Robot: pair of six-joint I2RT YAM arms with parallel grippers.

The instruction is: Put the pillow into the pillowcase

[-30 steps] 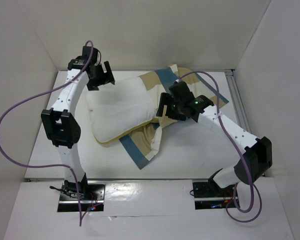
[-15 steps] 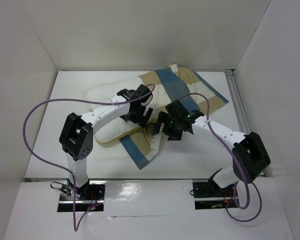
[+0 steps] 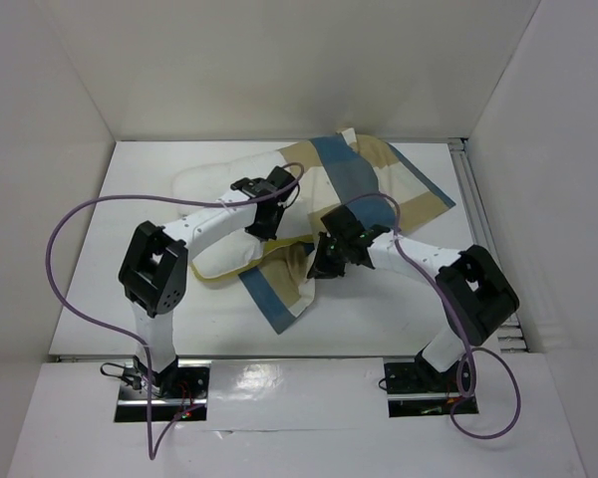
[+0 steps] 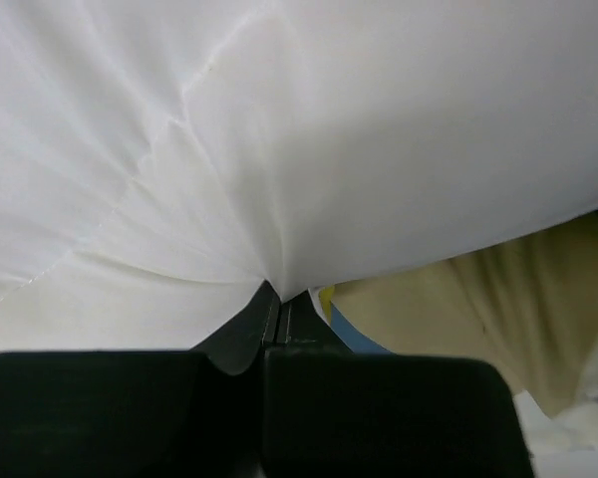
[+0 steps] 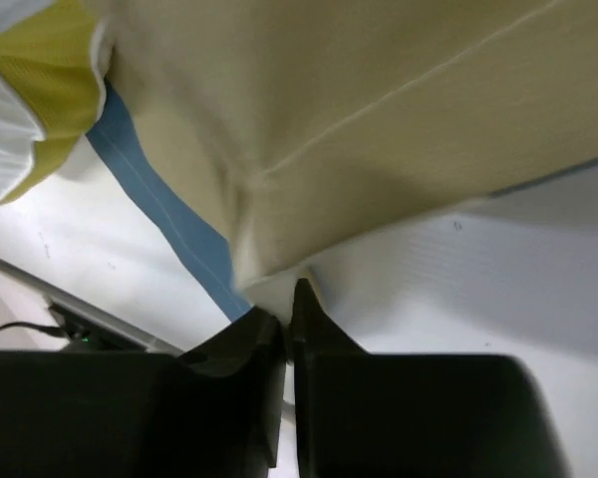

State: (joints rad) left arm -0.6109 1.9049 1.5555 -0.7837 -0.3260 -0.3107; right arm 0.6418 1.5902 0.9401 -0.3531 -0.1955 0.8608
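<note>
Top view: the pillow [image 3: 207, 185] is lying on the white table [image 3: 130, 199], filling the 9-to-12 o'clock part of the surface. Its far right end is sitting under the checked pillowcase [image 3: 379, 174]. Its near long edge, with the yellow band, is showing uncovered.

- The pillowcase is stretching from about 2 o'clock near the back wall down to 6 o'clock, where a blue-and-cream flap is lying flat on the table.
- The left gripper [image 3: 267, 221] is sitting at table centre, on the pillow's right end. Its wrist view shows the jaws clenched together and pinching a fold of white pillow cloth, with creases fanning out from the pinch. Tan pillowcase cloth and a sliver of yellow and blue are showing at 4 o'clock of the fingertips.
- The right gripper [image 3: 319, 267] is sitting just at 4 o'clock of the left one, at the bunched mouth of the pillowcase. Its wrist view shows the jaws nearly together and grasping a tan fold of the case. A blue stripe is running at 10 o'clock of the tips, and the pillow's yellow band [image 5: 50, 80] is showing beyond it.
</note>
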